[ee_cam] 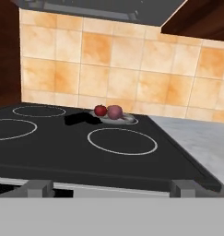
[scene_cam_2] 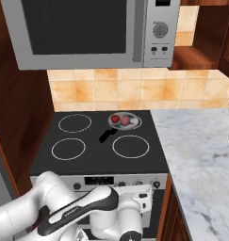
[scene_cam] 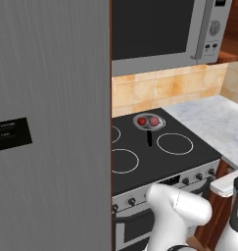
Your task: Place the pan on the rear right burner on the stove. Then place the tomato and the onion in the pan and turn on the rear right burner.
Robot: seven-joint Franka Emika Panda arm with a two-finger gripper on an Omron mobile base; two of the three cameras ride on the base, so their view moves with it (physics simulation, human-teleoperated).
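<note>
The placing steps look finished, and the job in hand is judged to be switching on the rear right burner (scene_cam_2: 125,121).

Going left to right in the right base view, the two left rings of the stove (scene_cam_2: 94,160) are lying bare. At about one o'clock from the cooktop's middle, the pan (scene_cam_2: 133,125) is sitting on the rear right ring, with its black handle pointing toward seven o'clock. Inside it the tomato (scene_cam_2: 115,119) is resting at nine o'clock, close to the onion (scene_cam_2: 125,121) beside it. The marble tabletop (scene_cam_2: 196,141) is running off to the right.

The next move probably calls for reaching the correct knob on the silver front panel and turning it. The gripper is sitting low before the stove front, and its jaws are spread.
</note>
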